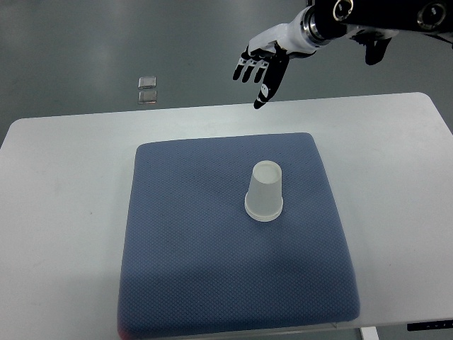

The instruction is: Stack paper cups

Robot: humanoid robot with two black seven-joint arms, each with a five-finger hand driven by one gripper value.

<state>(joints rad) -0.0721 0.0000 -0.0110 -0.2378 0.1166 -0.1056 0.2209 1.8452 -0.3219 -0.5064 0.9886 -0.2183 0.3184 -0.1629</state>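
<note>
A white paper cup [265, 190] stands upside down on the blue mat [184, 241], right of the mat's middle. Whether it is one cup or a stack cannot be told. My right hand [260, 68] hangs high above the table's far edge, up and slightly left of the cup, well apart from it. Its fingers are spread and hold nothing. The right arm comes in from the top right. The left arm is out of view.
The mat lies on a white table [64, 212]. Two small clear objects lie on the grey floor beyond the table's far edge, at the left.
</note>
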